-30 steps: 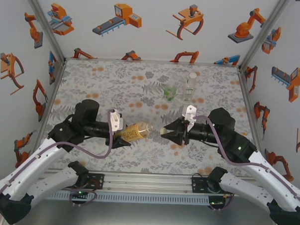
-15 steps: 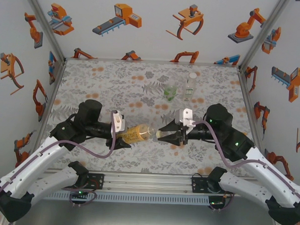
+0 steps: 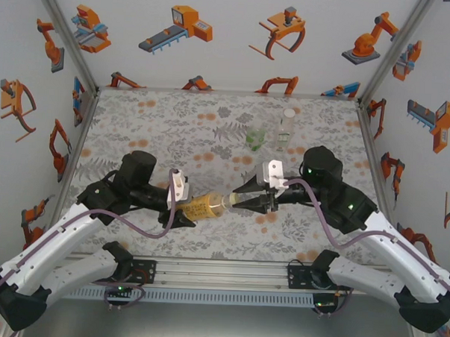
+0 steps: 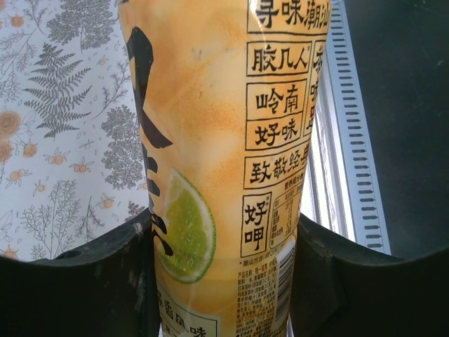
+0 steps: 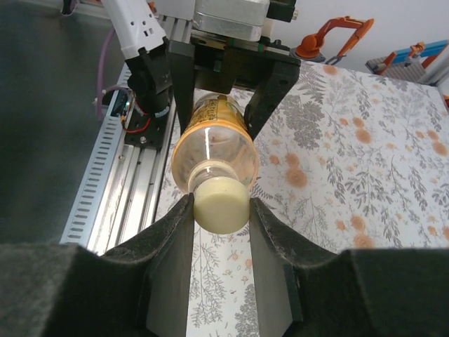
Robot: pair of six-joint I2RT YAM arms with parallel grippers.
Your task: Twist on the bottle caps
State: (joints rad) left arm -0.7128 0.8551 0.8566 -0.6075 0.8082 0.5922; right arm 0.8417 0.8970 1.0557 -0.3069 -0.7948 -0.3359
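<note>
Right pincer [image 3: 236, 202] reaches the bottle mouth

Your right pincer has moved left since a second ago. The yellowish cap [image 5: 221, 205] it clamps now sits at the mouth of the amber bottle [image 3: 205, 206]. Your left pincer [image 3: 183, 208] grips that bottle sideways above the tabletop [image 3: 137, 120]. At the back stand the green bottle [image 3: 255, 138] and slim bottle [image 3: 286, 129], upright.

Table w/ mat [image 3: 152, 120] over it: grey fern print + orange dots (printed, flat). Two bottles stand upright on the mat, both beyond the right gripper [image 3: 234, 198], well apart from it, toward the back wall. Green bottle [image 3: 255, 138] is nearer the gripper; clear bottle [image 3: 286, 129] is just beside the green one, on its far side.
</note>
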